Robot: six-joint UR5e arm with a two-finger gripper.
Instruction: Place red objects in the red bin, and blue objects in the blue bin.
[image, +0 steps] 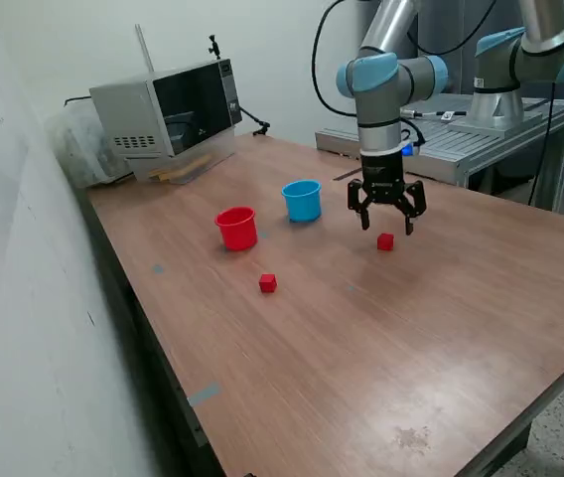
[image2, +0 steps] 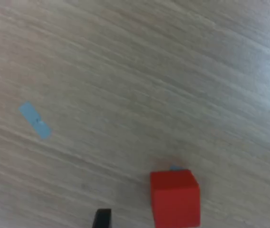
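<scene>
Wood-grain worktop point(image: 381, 338), microwave point(image: 168, 114) at its far corner, white wall behind; gripper point(image: 386, 224) jaws apart, empty.

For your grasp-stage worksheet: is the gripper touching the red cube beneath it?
Apart. In the exterior view the open gripper hangs above the red cube, its fingertips off the cube and short of the table.

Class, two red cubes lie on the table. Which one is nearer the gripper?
The red cube right beneath the open gripper, on the exterior view's right. The other red cube lies apart, in front of the red cup.
</scene>
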